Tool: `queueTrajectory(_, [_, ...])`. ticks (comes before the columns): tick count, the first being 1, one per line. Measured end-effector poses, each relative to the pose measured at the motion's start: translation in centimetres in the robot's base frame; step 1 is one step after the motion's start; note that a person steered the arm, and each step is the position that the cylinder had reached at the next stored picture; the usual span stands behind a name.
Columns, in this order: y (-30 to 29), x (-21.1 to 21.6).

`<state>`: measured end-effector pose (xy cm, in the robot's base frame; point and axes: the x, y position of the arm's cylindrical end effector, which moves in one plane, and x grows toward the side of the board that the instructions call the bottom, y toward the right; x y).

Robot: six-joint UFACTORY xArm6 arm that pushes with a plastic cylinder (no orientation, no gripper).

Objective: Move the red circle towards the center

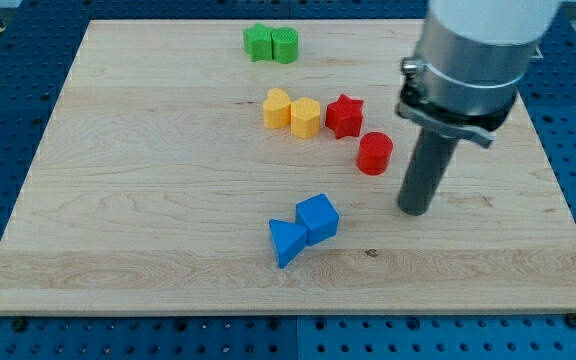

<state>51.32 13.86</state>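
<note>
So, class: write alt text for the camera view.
My tip rests on a wooden board, just right of and below the red circle. A red star, two yellow blocks, two green blocks and two blue blocks lie nearby.

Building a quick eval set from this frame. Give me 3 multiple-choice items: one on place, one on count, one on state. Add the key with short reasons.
1. Where is my tip relative to the red circle?
A. To the view's lower right of it
B. To the view's upper left of it
C. Resting on top of it

2. How many blocks are on the board?
A. Six
B. Eight
C. Ten

3. Is my tip touching the red circle?
A. Yes, pressed against it
B. No, bare wood shows between them
C. It hides the circle entirely

Key:
1 A, the rod ends on the wood below and right of the circle.
2 B, two each of green, yellow, red and blue.
3 B, a strip of board separates them.
</note>
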Motion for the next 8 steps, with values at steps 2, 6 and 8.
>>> queueTrajectory(2, [-1.4,-2.5])
queueTrajectory(6, [-1.7,-4.6])
queueTrajectory(8, [-3.7,-7.0])
